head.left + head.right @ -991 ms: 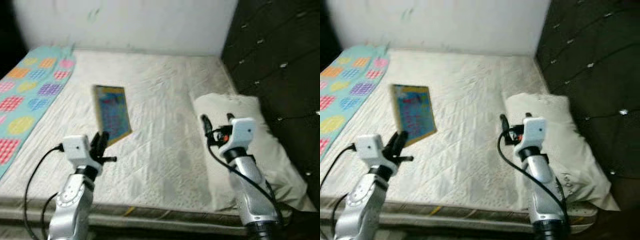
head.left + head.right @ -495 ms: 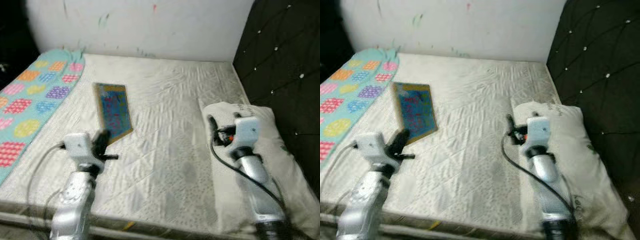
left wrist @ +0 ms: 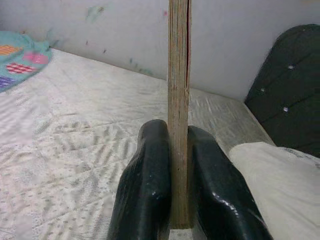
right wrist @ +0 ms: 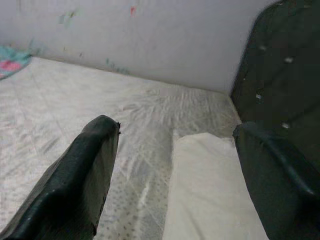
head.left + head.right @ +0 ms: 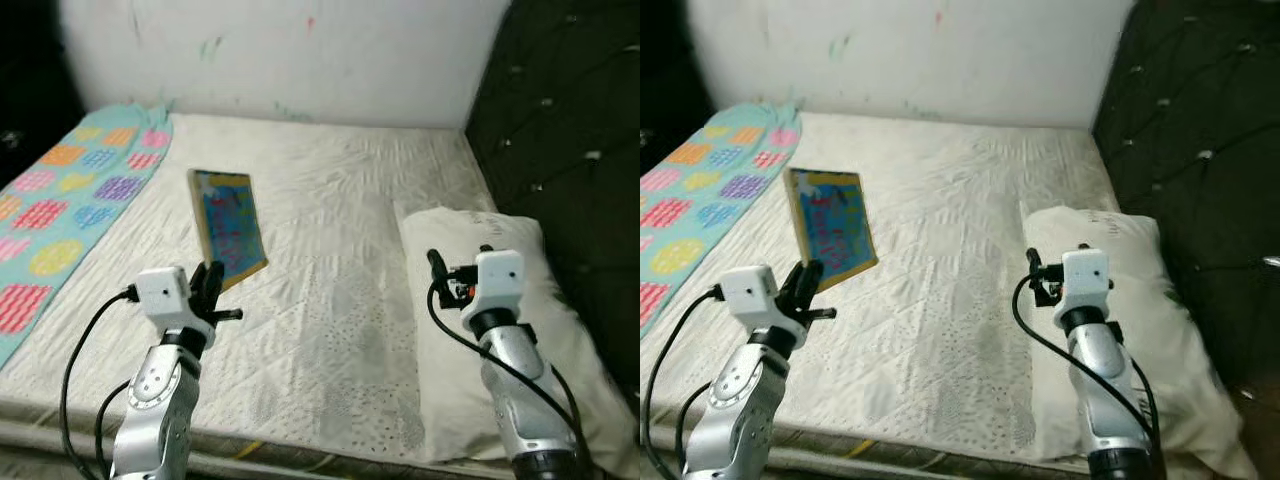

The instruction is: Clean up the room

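Left gripper [image 5: 208,284], arm raised over the mattress [image 5: 340,240], clamps the near edge of a colourful picture book [image 5: 227,225] tilted up at left. Right gripper [image 5: 458,262], fingers spread and empty, hovers above the white pillow [image 5: 560,340] at right.

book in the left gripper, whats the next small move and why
Probably keep the book held clear of the mattress. The left gripper has its jaws shut on the book's near edge, so the grasp looks made, and the book stands tilted over the bed. The right gripper hangs open above the pillow.
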Available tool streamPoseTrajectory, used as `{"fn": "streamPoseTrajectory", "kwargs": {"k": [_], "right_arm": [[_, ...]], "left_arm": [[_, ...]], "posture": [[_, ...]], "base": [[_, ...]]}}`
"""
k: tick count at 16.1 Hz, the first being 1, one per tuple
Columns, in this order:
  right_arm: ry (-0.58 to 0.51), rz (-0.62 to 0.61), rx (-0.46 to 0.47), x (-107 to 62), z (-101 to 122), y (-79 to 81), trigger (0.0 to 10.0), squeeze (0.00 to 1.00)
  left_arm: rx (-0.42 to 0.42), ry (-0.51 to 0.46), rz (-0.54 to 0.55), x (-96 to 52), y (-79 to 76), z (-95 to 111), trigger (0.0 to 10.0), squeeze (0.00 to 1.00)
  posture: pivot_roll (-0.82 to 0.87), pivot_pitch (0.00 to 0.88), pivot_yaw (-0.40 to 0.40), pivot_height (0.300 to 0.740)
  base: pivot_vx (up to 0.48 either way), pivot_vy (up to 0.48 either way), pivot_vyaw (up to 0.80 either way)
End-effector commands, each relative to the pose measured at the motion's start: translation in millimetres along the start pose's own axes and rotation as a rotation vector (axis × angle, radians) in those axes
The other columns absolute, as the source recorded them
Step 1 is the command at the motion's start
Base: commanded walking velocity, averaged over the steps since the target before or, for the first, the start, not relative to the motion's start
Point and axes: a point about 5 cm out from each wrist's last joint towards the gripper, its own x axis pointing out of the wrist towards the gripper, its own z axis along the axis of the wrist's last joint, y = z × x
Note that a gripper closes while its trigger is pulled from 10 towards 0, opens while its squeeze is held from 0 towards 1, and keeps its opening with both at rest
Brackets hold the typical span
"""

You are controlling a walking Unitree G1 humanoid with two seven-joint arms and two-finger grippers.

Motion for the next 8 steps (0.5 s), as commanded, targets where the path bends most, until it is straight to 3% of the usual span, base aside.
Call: {"fn": "streamPoseTrajectory", "kwargs": {"k": [1, 8], "right_arm": [[0.001, -0.003, 0.006, 1.1, 1.7, -2.1, 10.0, 0.00], [-0.005, 0.008, 0.015, 2.2, 3.9, -1.2, 10.0, 0.00]], "left_arm": [[-0.013, -0.021, -0.006, 4.5, -4.6, 5.9, 10.0, 0.00], [-0.032, -0.008, -0.005, 4.7, -7.1, 3.5, 10.0, 0.00]], "posture": [[-0.14, 0.000, 0.007, 0.740], [-0.14, 0.000, -0.001, 0.740]], "base": [[0.000, 0.000, -0.80], [0.000, 0.000, -0.80]]}}
